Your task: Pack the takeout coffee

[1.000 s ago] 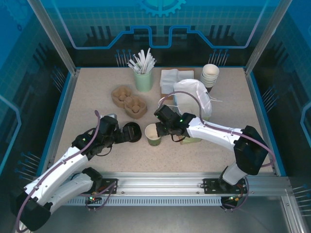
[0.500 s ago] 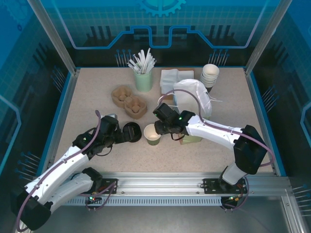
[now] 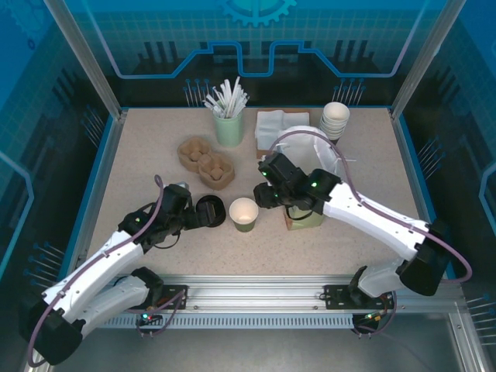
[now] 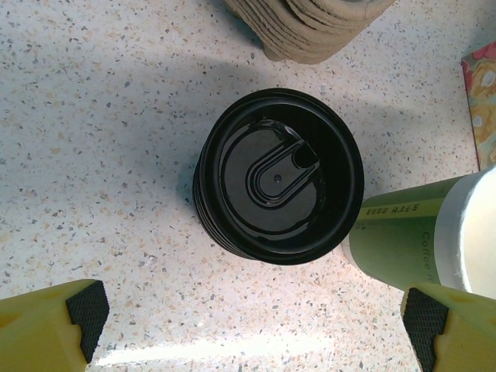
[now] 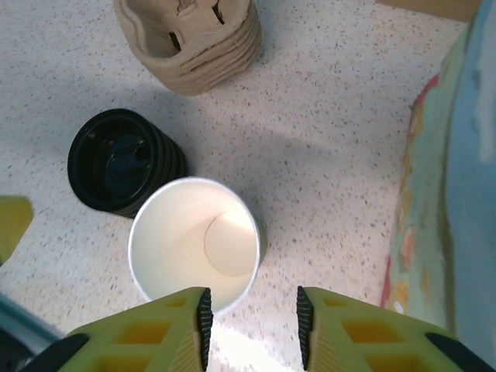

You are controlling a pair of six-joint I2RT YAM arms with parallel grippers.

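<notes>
Lidless green cup [image 3: 244, 214], upright, beside black lids [image 3: 209, 211]

Black lid stack [image 3: 209, 211] left and patterned pack [image 5: 434, 201] right flank the cup [image 3: 244, 213]; the near table [image 3: 256, 256] strip lies bare.

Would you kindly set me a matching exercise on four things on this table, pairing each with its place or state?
Things:
1. paper cup
2. black lids
3. pale green tumbler
4. nested white cups

Descriptions:
A. in the far right corner of the table
B. stacked close beside the paper cup
C. standing alone near the middle, lidless and empty
D. holding white sticks at the far edge

Pairs: 1-C, 2-B, 3-D, 4-A.
</notes>
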